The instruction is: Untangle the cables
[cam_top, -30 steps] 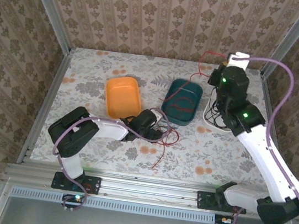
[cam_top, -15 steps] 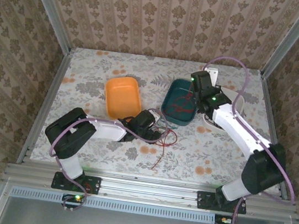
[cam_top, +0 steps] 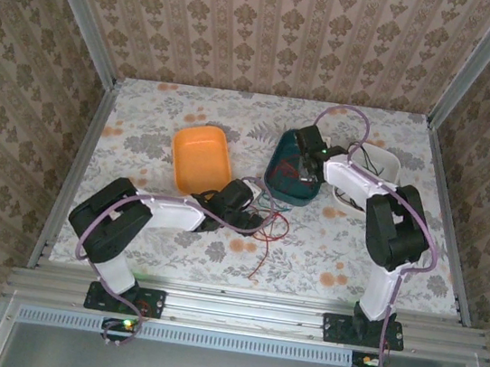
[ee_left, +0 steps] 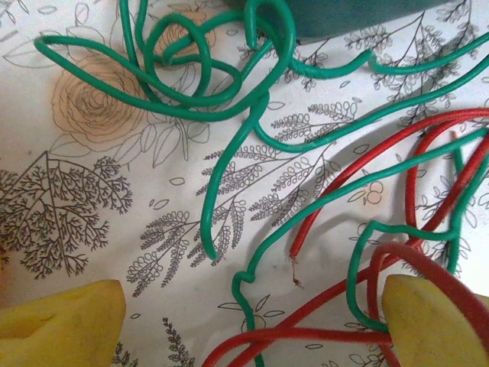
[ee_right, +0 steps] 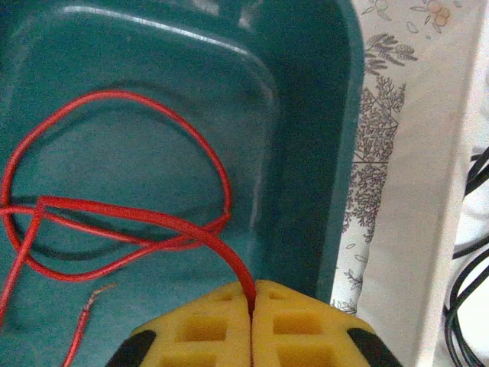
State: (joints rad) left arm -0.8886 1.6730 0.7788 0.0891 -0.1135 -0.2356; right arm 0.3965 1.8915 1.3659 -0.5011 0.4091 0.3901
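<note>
Green cables and red cables lie looped over each other on the flowered tabletop. My left gripper hovers low above them, open, its yellow fingertips spread wide on either side of crossing red and green strands, holding nothing. In the top view this left gripper sits by the tangle in front of the teal tray. My right gripper is shut on a red cable that coils on the floor of the teal tray. From above, the right gripper is down inside that tray.
An orange tray stands left of the teal one. A white tray at the back right holds black cables, also showing at the right edge as black cables. Metal rails border the table.
The right arm has swung from the back right corner down into the teal tray, bringing the red cable with it. The left arm has stayed put.
</note>
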